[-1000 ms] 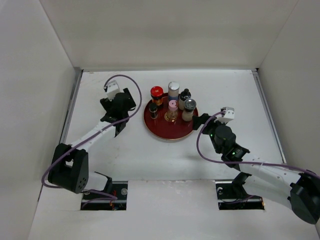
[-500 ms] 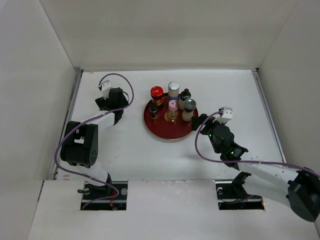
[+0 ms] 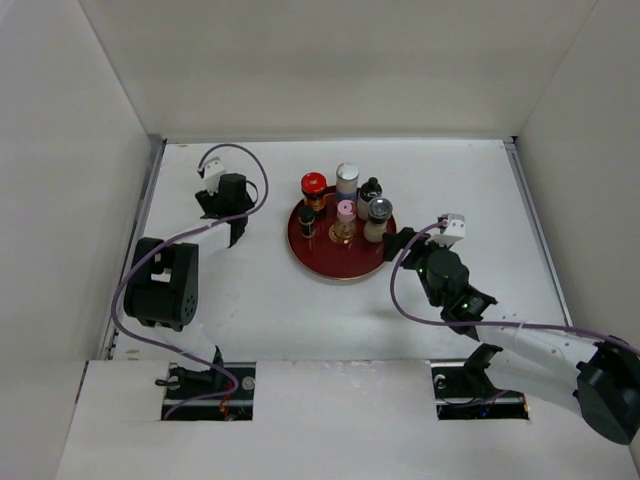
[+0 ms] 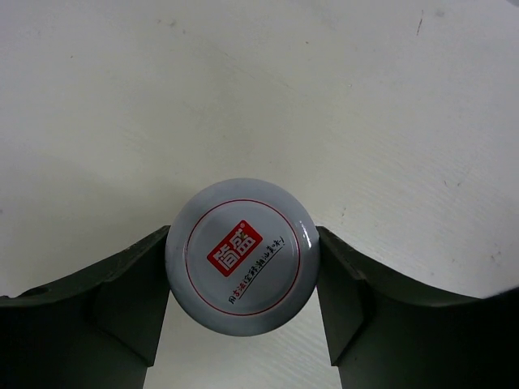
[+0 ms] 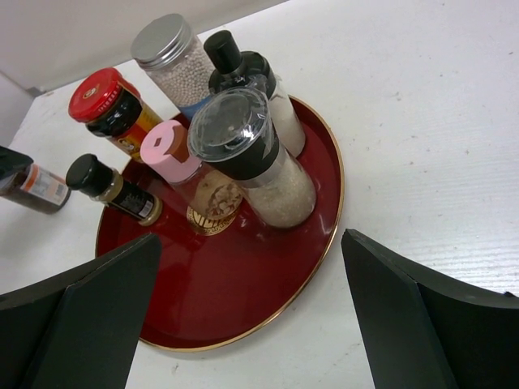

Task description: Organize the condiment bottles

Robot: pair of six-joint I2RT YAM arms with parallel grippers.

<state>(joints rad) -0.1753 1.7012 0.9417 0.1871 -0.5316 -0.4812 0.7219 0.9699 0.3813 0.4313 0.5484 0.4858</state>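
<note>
My left gripper (image 4: 241, 267) is shut on a silver-lidded jar (image 4: 241, 256) with a red logo on its lid, one finger against each side. In the top view the left gripper (image 3: 232, 226) is left of the round dark-red tray (image 3: 340, 265) and hides the jar. On the tray stand a red-capped dark jar (image 3: 314, 184), a white blue-banded cylinder (image 3: 347, 175), a black-topped bottle (image 3: 370, 188), a grey-capped beige shaker (image 3: 379, 212), a pink-capped bottle (image 3: 345, 212) and a thin dark bottle (image 3: 307, 216). My right gripper (image 3: 397, 242) is open and empty at the tray's right rim.
White walls close in the table on the left, back and right. In the right wrist view the tray's bare near half (image 5: 235, 300) lies between my open fingers. The held jar (image 5: 36, 188) shows at that view's left edge, beyond the tray.
The left arm has folded back and its gripper has come down and shut on the jar. The right arm has barely moved.
</note>
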